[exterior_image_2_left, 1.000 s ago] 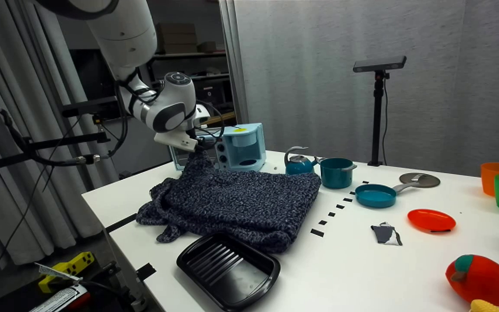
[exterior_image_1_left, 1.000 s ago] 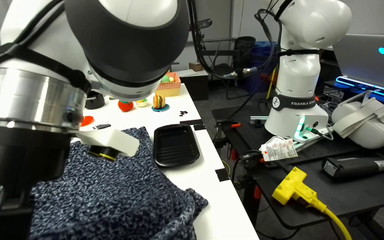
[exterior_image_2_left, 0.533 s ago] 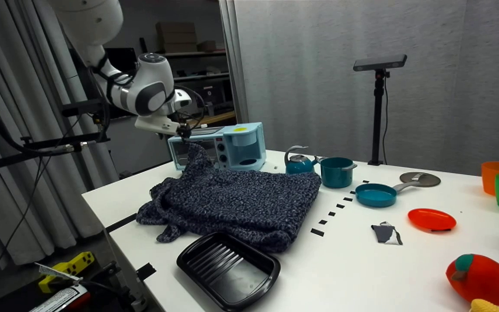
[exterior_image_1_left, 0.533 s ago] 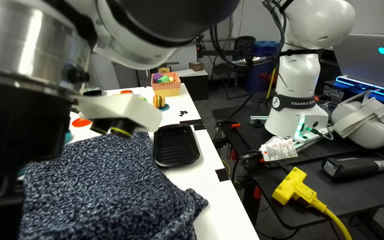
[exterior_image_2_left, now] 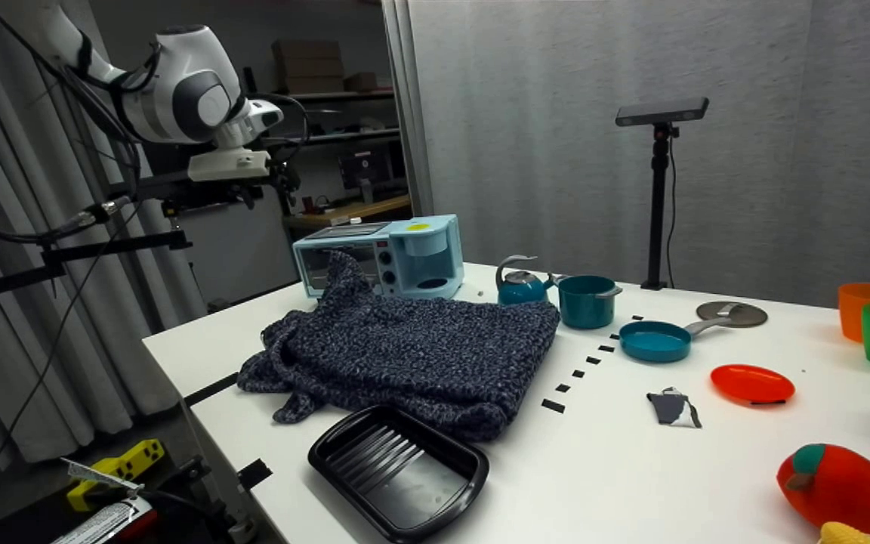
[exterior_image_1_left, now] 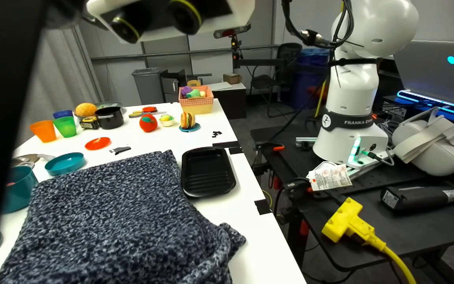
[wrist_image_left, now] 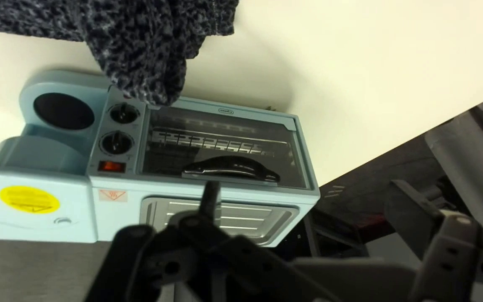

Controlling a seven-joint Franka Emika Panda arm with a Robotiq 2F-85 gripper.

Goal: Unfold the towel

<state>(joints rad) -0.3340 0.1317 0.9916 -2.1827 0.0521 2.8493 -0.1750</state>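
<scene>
Basket [exterior_image_1_left: 197,105] holds coloured items [exterior_image_1_left: 194,94]; towel [exterior_image_1_left: 124,221] rests beside tray [exterior_image_1_left: 207,168].

In an exterior view, the black band [exterior_image_1_left: 349,122] around my rounded white base [exterior_image_1_left: 337,146] reads "FRANKA EM" in white capitals, the rest curving out of sight, beside a round white emblem [exterior_image_1_left: 326,121]. In my wrist view, the boxy light blue toaster oven [wrist_image_left: 162,188] carries a pale rectangular sticker [wrist_image_left: 113,195] with an orange triangle around wavy lines, and a yellow oval sticker [wrist_image_left: 29,199] with a dark triangle sign; its oval badge [wrist_image_left: 225,111] is too small for me to read. The crumpled white paper tag [exterior_image_1_left: 329,177] bears print I cannot make out.
</scene>
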